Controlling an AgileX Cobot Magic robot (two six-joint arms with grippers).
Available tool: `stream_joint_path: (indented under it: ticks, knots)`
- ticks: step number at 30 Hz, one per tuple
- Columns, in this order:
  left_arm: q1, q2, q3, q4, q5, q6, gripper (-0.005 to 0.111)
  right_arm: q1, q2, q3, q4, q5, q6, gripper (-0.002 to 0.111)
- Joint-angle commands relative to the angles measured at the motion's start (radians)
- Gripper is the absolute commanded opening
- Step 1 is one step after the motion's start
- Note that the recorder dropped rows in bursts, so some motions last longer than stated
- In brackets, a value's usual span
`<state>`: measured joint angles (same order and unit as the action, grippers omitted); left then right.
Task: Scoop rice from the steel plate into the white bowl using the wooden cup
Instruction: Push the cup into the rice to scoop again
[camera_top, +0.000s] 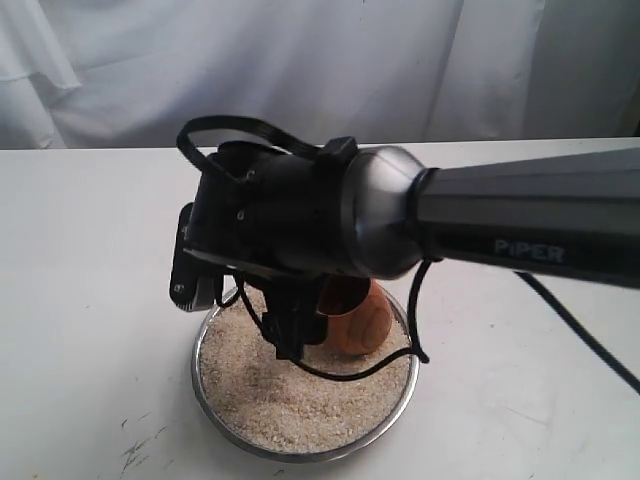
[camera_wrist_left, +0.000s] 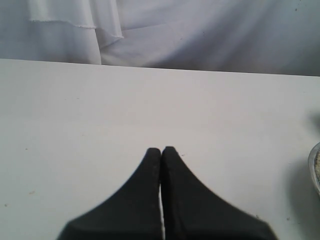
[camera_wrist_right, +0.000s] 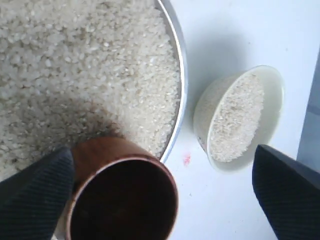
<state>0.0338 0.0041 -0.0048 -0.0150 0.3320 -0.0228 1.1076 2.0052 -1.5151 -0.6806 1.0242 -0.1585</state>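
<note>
Overhead, the right jaws are held above the steel plate (camera_wrist_right: 181, 75), spread as wide as they go and gripping nothing. The wooden cup (camera_top: 362, 320) is tipped on its side and empty on the rice (camera_top: 270, 390), close to the rim, at about one o'clock in the plate as seen from the exterior camera. One finger (camera_wrist_right: 35, 195) is placed just beside the cup's wall. The other is held well away, beside the white bowl (camera_wrist_right: 201, 120), which is stood on the worktop (camera_top: 90, 300) just outside the plate's rim and is already partly filled with grains. The left jaws are pressed shut over bare worktop, with nothing between them. Trouble is judged likeliest at the closing: the far finger could be swept into the bowl and its rice spilled. The cup, glossy, rounded and bedded on loose grains, could also be rolled or squeezed out if it is caught off-centre, and grains could be scattered over the rim.
</note>
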Motion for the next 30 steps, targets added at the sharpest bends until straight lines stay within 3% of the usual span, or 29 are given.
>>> stream_joint_path:
  ticks: [1, 9, 14, 23, 30]
  knots:
    - [-0.003, -0.004, 0.005, 0.001, -0.013, -0.001, 0.000, 0.009, -0.068, -0.003, -0.017, 0.004, 0.086, 0.087]
    - [-0.003, -0.004, 0.005, 0.001, -0.013, -0.001, 0.000, 0.032, -0.135, -0.003, 0.003, 0.052, 0.127, 0.083]
    - [-0.003, -0.004, 0.005, 0.001, -0.013, -0.001, 0.000, 0.022, -0.162, -0.001, 0.009, 0.197, 0.174, 0.068]
    - [-0.003, -0.004, 0.005, 0.001, -0.013, -0.001, 0.000, 0.003, -0.213, 0.047, 0.056, 0.197, 0.226, 0.042]
    - [-0.003, -0.004, 0.005, 0.001, -0.013, -0.001, 0.000, -0.060, -0.213, 0.127, 0.110, 0.197, 0.233, 0.011]
